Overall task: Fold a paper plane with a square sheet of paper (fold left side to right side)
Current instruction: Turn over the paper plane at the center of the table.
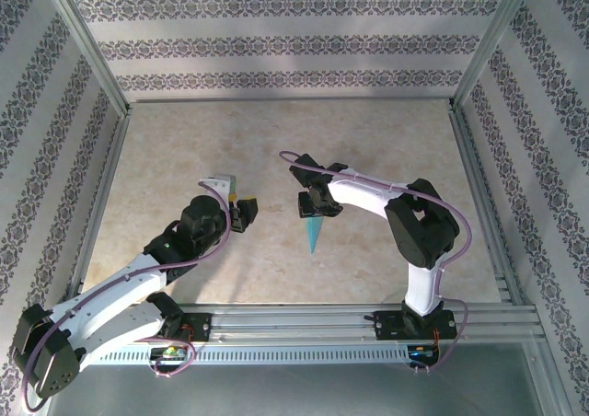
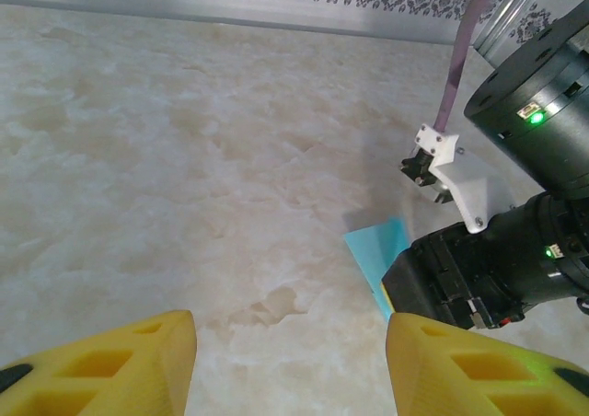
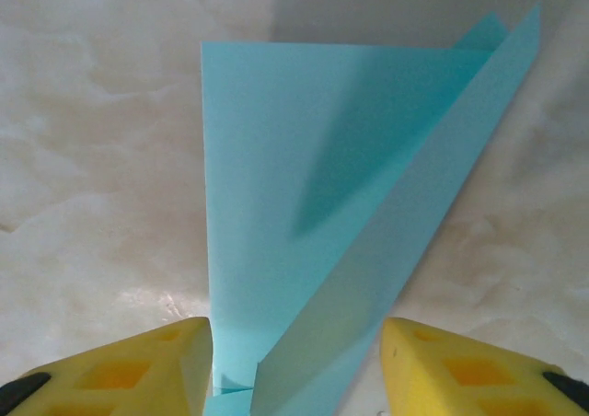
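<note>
The worktop (image 1: 184, 158) is a pale beige slab with a marbled pattern. Near its middle lies the paper plane (image 1: 313, 235), a narrow turquoise dart. Its tip points toward the near edge, and one flap is slightly raised.

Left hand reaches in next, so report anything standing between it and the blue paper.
Nothing visible: bare table lies between the left hand and the paper plane. The right hand hovers over the plane's far end, fingers apart.
</note>
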Tool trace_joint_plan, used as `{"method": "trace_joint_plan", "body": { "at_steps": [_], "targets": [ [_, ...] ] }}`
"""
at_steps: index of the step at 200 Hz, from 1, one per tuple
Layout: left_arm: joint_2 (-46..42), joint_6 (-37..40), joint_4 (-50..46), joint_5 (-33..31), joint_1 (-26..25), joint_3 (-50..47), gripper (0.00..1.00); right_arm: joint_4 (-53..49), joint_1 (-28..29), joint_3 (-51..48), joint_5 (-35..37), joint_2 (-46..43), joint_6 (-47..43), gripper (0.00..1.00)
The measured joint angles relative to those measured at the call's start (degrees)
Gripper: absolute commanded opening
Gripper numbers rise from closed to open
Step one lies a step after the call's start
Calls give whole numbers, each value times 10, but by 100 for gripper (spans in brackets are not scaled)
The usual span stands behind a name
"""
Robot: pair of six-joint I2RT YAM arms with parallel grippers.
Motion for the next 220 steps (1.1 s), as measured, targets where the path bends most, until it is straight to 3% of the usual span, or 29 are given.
{"method": "trace_joint_plan", "body": {
  "at_steps": [32,87,156,220],
  "targets": [
    [0,2,-1,-2,0,-1,58,-2,0,0,7,0,2,33],
    [0,3,-5,-7,0,-1,58,-16,0,0,26,-7,-1,0],
    [0,0,-14,-29,0,0,64,-19,-4,-12,33,-127,-5,0],
    [0,-25,-14,-32,7,1,70,111,-87,-129,-127,-251,13,0]
  ]
}}
